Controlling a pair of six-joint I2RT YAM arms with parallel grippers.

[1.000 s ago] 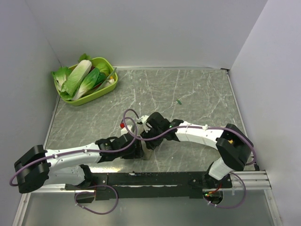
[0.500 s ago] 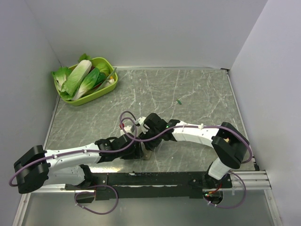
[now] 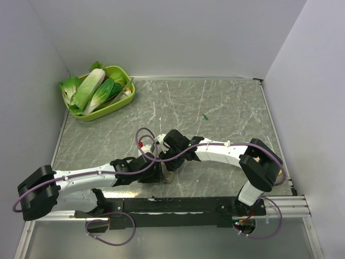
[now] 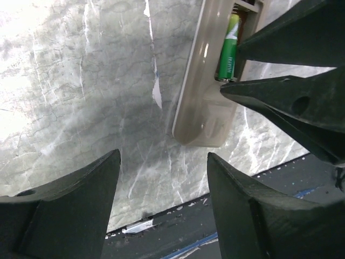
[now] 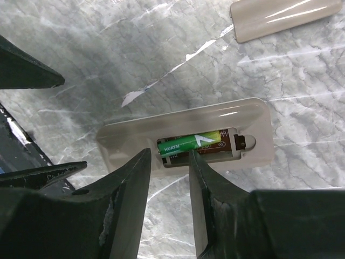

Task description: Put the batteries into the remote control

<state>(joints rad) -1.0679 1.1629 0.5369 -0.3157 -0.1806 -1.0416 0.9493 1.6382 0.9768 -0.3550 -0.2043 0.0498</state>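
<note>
Since a second ago the right arm (image 3: 226,150) has been drawing its elbow in toward the left arm (image 3: 86,178), and both wrists are now crowding over one spot on the near middle of the table (image 3: 226,102). Directly under the right jaws the remote control (image 5: 215,116) is lying reverse side up with its compartment open, and one battery (image 5: 194,143) is already sitting in it. The right jaws are standing at a narrow gap with their tips down at that battery, and I cannot tell whether they are pinching it or only pressing it home. The left jaws are gaping wide and holding nothing, hovering just short of the remote's rounded end. Just ahead of the right jaws the loose battery cover (image 5: 280,19) is lying flat. Well beyond both jaws the second battery (image 3: 206,116) is lying alone, and farthest off a green tray (image 3: 102,115) is holding leafy vegetables (image 3: 89,89). That spare battery is looking light, stiff, smooth and prone to rolling, so taking it across its middle seems best. The remote's slick shell is likely sliding under any push, so bracing its long edges seems wise.
</note>
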